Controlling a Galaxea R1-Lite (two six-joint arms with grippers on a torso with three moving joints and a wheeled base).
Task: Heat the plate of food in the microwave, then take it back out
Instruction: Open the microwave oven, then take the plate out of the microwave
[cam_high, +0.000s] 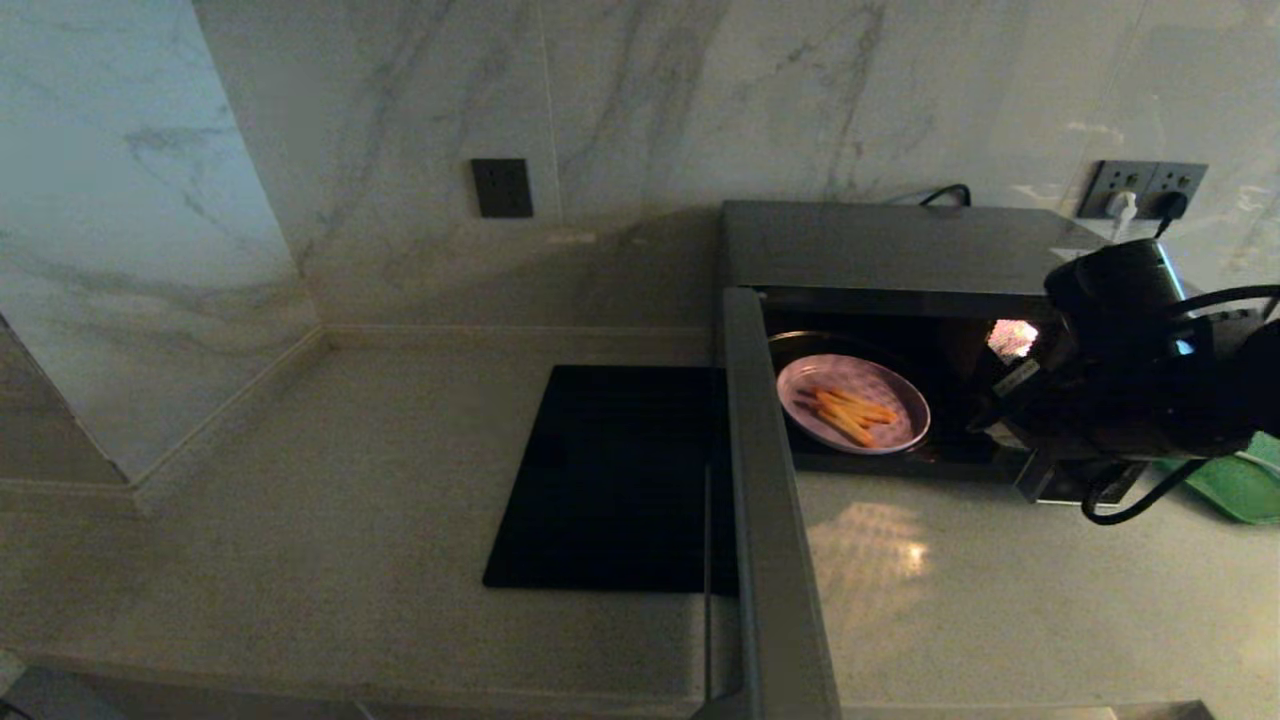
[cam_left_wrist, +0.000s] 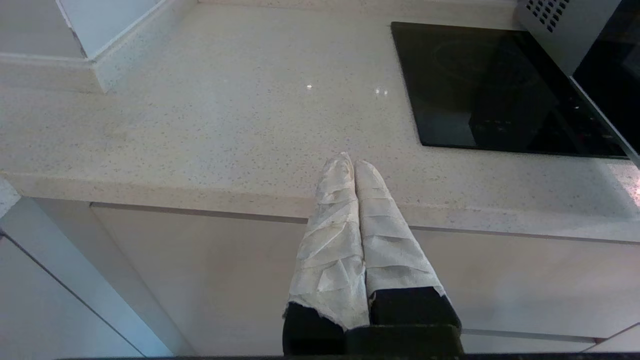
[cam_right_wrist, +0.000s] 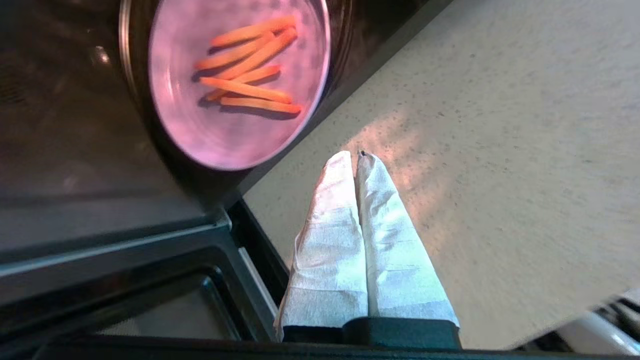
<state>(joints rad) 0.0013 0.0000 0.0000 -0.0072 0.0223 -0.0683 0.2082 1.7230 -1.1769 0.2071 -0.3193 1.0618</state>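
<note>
Microwave (cam_high: 900, 250) door stood swung wide open. Plate of food (cam_high: 853, 403) sat inside the cavity on the glass turntable (cam_high: 800, 345), near the front edge. Right gripper (cam_right_wrist: 356, 157) hovered just outside the opening over the counter (cam_high: 1000, 600), fingers pressed together, holding nothing; probably placed to reach in. Left gripper (cam_left_wrist: 350, 162) parked well away, fingers together, empty.

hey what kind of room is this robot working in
Most likely a home kitchen. A microwave stands open on a speckled stone countertop with a plate of food inside, a black glass cooktop is set into the counter beside it, and marble-look wall panels carry power sockets.
</note>
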